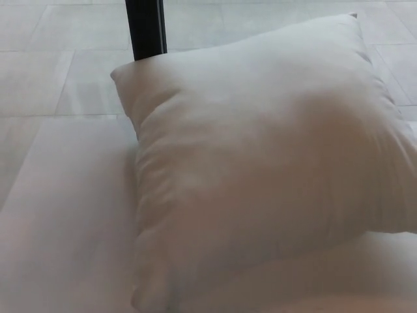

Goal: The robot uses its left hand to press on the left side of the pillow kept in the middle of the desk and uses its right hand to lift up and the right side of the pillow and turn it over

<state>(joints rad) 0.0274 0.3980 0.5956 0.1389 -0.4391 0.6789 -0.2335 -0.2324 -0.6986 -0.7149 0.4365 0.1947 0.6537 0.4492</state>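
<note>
A: What takes up most of the frame?

B: The pillow (260,176). It is white, plump and roughly square, and it fills the centre and right of the picture, from near the top edge down to the bottom edge. Its right side runs out past the right edge of the frame.

A: How does it lie?

B: It rests flat on the desk (65,228), turned a little so that one corner points to the upper left and another to the upper right of the frame. The left seam runs down from the upper-left corner to the bottom edge, puckered in soft folds. The face turned to the camera is smooth, with a faint shadow across the middle.

A: And the desk itself?

B: A pale, plain surface. It shows bare in the lower left of the frame and as a strip under the pillow in the lower right.

A: What lies beyond the desk?

B: A floor of large light tiles (45,72) across the upper left and along the top, with thin grout lines. A black upright post (146,29) stands at the top, left of centre, just behind the pillow's upper-left corner.

A: What about the robot's hands?

B: Neither one appears in the frame, so whether they are released or clenched cannot be told. Nothing touches the pillow.
</note>
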